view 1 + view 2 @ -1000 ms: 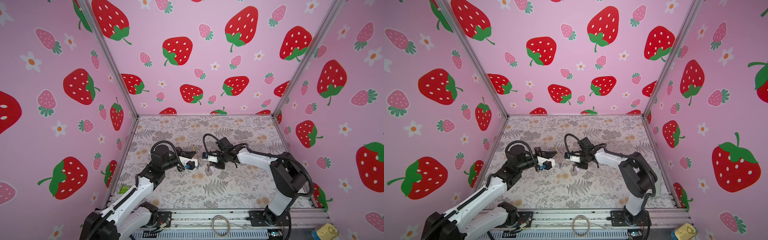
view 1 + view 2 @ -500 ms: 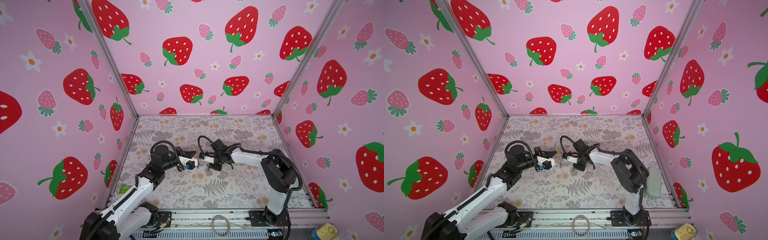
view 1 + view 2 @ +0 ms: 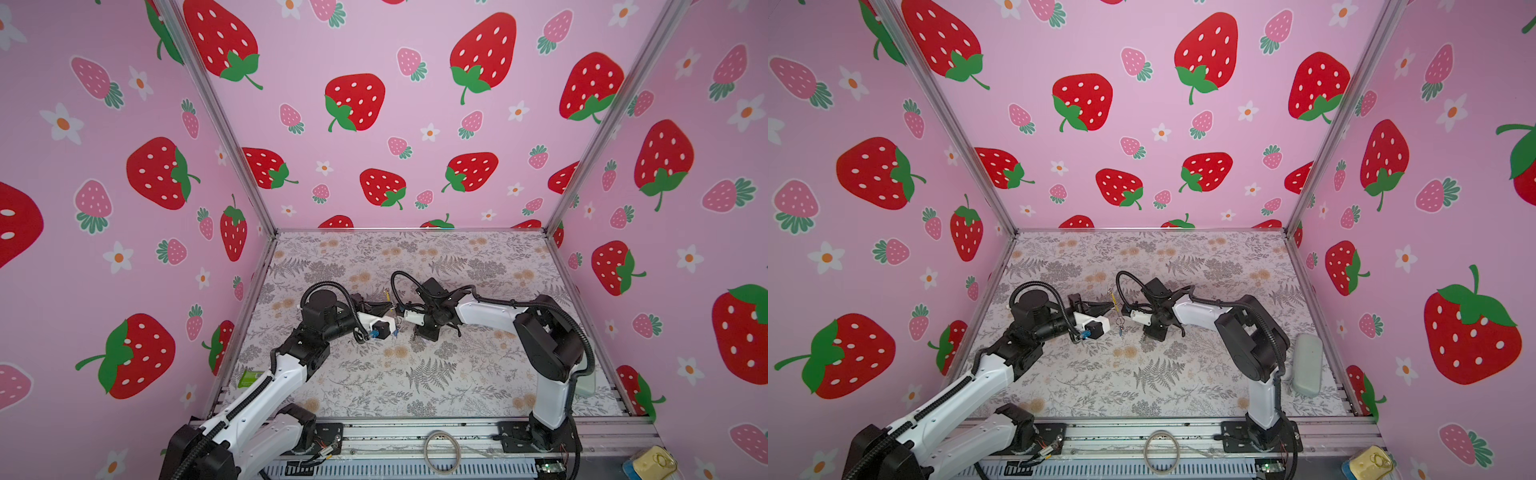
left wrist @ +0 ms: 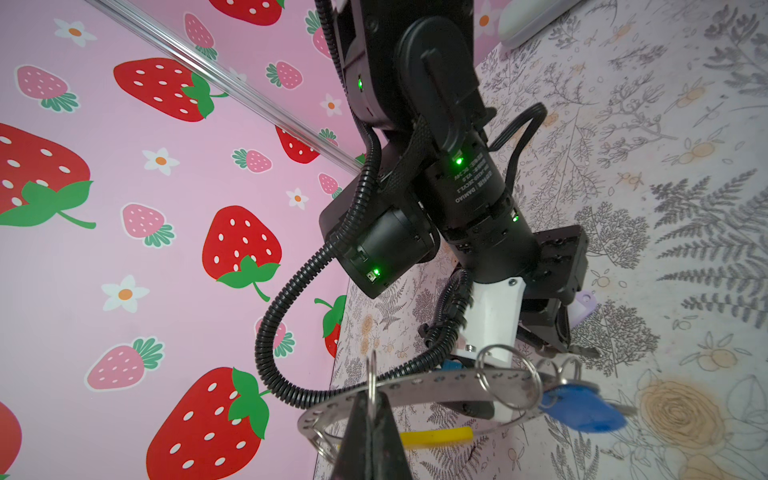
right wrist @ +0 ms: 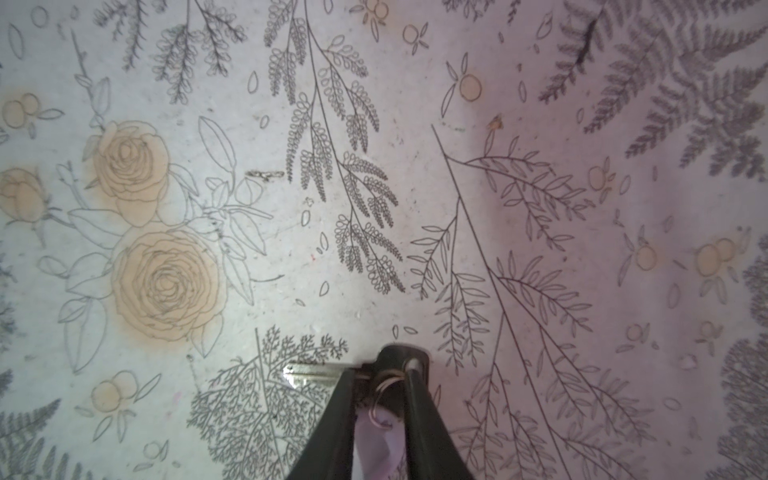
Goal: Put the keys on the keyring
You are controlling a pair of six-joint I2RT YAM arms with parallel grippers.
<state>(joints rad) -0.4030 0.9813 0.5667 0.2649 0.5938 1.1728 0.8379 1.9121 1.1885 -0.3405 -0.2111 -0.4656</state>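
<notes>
The keyring (image 4: 436, 384) is a thin grey band with holes, a yellow section (image 4: 436, 436) and small wire loops. My left gripper (image 4: 372, 395) is shut on it and holds it above the mat; in both top views it hangs on edge at the fingertips (image 3: 390, 307) (image 3: 1113, 306). A blue-tagged key (image 4: 582, 409) dangles from one loop (image 3: 395, 331). My right gripper (image 5: 380, 374) points down at the mat just right of the ring (image 3: 424, 333). It is still slightly open around the dark head of the lilac-tagged key (image 5: 316, 374), whose blade sticks out sideways; the lilac tag (image 4: 584, 305) shows between the fingers.
A plain pale hoop (image 3: 441, 451) lies on the front rail. A pale grey oblong object (image 3: 1306, 365) sits by the right wall and a green scrap (image 3: 249, 378) by the left wall. A yellow item (image 3: 652, 461) sits at the front right corner.
My right gripper, with nothing held yet, has moved a little left toward the ring and lower, its elbow swinging in. The left arm and keyring have stayed still.
</notes>
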